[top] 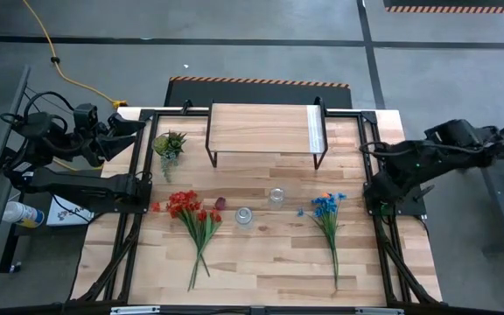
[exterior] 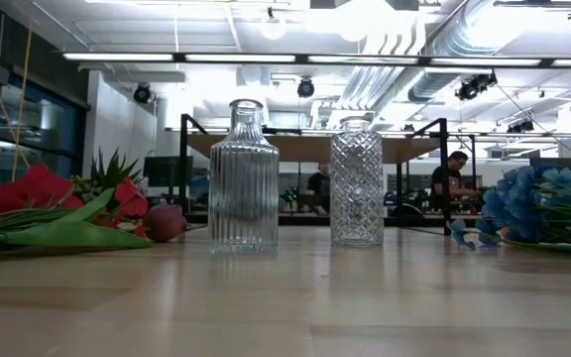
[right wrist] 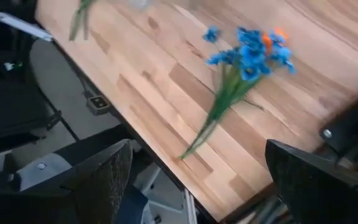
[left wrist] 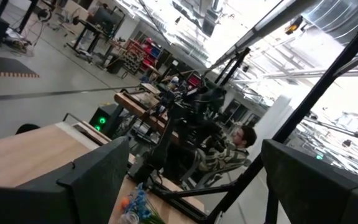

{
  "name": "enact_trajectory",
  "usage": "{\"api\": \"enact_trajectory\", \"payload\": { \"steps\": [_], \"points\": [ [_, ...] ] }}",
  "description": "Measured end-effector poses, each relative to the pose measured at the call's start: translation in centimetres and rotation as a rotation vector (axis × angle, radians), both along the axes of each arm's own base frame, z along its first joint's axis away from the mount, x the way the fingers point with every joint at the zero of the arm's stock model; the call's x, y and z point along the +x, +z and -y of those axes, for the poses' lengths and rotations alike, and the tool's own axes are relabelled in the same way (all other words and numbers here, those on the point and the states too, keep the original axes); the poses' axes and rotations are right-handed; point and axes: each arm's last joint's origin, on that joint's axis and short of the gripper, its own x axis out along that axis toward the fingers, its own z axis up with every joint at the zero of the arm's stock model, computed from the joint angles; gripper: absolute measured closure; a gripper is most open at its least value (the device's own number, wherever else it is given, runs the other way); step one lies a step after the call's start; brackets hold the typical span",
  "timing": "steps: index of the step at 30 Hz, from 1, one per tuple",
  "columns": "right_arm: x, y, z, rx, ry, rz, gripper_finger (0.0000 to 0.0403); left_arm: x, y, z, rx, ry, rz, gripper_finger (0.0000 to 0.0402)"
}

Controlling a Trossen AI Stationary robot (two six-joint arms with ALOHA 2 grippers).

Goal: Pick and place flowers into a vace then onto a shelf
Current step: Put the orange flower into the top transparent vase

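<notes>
We note red flowers [top: 189,210] and blue flowers [top: 326,208] lying flat either side of two vases [top: 244,216], shelf [top: 265,129] bare behind, both grippers, left [left wrist: 185,180] parked at table edge, right on the move, fingers spread, empty.

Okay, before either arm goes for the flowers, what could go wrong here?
The two glass vases, ribbed and diamond-cut, stand close together between the red bunch and the blue bunch; a reaching arm might tip one. Their necks look narrow, so the long stems may miss or snag. The shelf sits behind the vases, so carrying a filled vase there risks spilling the flowers.
</notes>
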Motion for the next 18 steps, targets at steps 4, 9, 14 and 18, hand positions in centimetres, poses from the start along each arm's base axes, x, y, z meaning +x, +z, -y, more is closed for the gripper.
{"api": "enact_trajectory", "payload": {
  "steps": [4, 9, 14, 18],
  "points": [
    [1.0, 0.1, -1.5, -0.004, 0.040, 0.032, 0.0045, 0.0, 0.0, 0.0, 0.000, 0.000, 0.000, 0.0002],
    [2.4, -0.5, -4.5, -0.043, 0.097, 0.005, 0.0045, 0.0, 0.0, 0.0, 0.000, 0.001, 0.000, 0.0002],
    [3.4, -1.9, -8.2, -0.103, 0.159, -0.076, 0.0045, 0.0, 0.0, 0.0, 0.000, 0.002, 0.001, 0.0002],
    [3.5, -3.1, -11.1, -0.152, 0.168, -0.121, 0.0045, 0.0, 0.0, 0.0, 0.000, 0.002, 0.001, 0.0002]
  ]
}}
